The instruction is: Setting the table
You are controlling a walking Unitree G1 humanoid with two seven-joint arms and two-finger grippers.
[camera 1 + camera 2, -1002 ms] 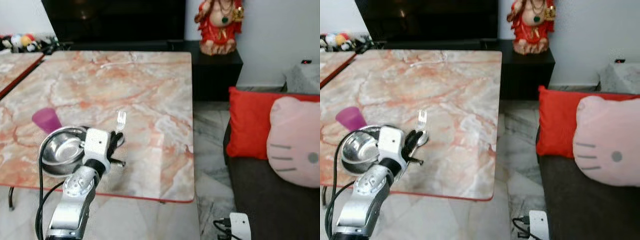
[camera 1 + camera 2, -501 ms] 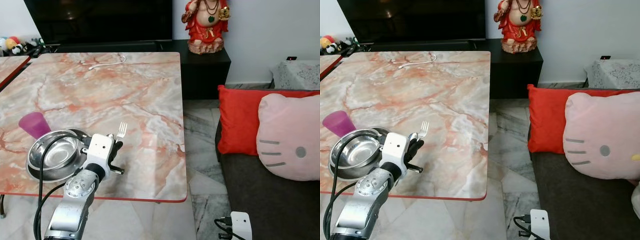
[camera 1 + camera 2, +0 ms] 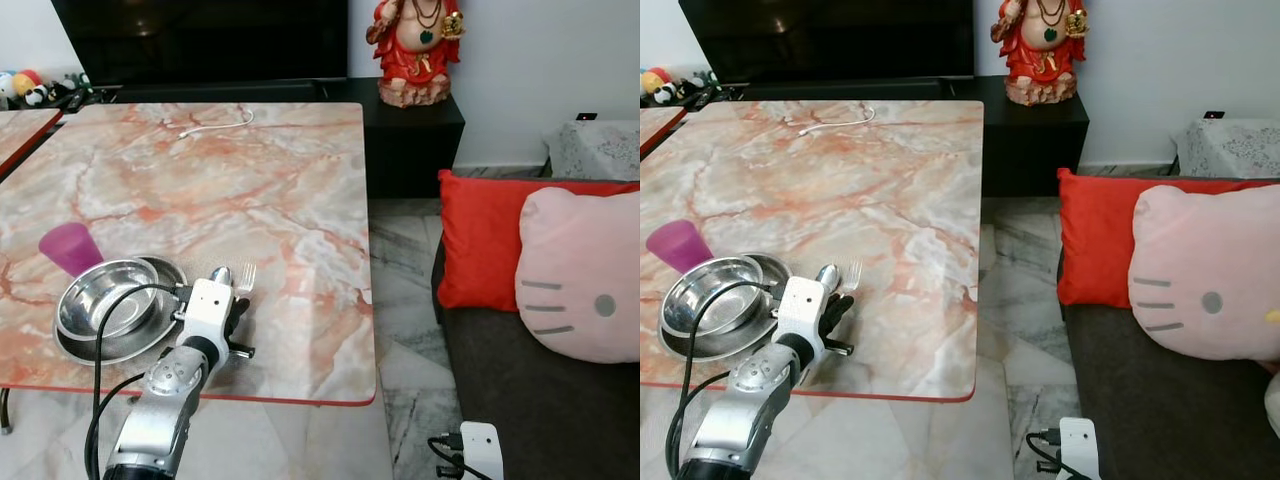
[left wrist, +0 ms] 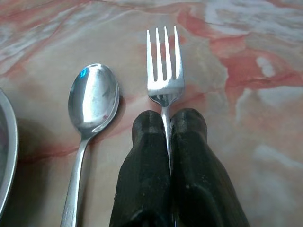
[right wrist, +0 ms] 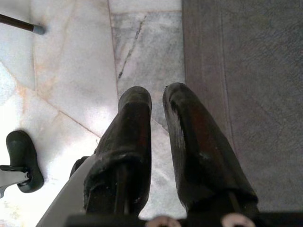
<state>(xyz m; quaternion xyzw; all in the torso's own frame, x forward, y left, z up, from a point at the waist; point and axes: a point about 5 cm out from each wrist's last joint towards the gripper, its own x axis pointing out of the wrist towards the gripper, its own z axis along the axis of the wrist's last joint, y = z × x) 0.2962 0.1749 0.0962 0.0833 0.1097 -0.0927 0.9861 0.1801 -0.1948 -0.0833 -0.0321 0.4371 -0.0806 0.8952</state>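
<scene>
On the marble table (image 3: 230, 170), my left gripper (image 4: 168, 116) is shut on the handle of a steel fork (image 4: 164, 71). The fork points away from me, low over the tabletop near the front edge. A steel spoon (image 4: 92, 97) lies on the table right beside the fork, parallel to it. To the left of the spoon, a steel bowl (image 3: 100, 308) sits in a steel plate (image 3: 130, 346), with a purple cup (image 3: 68, 246) behind them. My right gripper (image 5: 156, 97) hangs idle over the floor, slightly open with nothing between its fingers.
A white cable (image 3: 215, 125) lies at the far end of the table. A black cabinet (image 3: 410, 140) with a red statue (image 3: 415, 50) stands behind. A dark sofa with a red cushion (image 3: 490, 250) and a pink pillow (image 3: 580, 280) is on the right. The white housing of my right gripper hangs over the floor.
The camera has shifted. My left gripper has brought the fork down and nearer to me, so that it now sits beside the spoon.
</scene>
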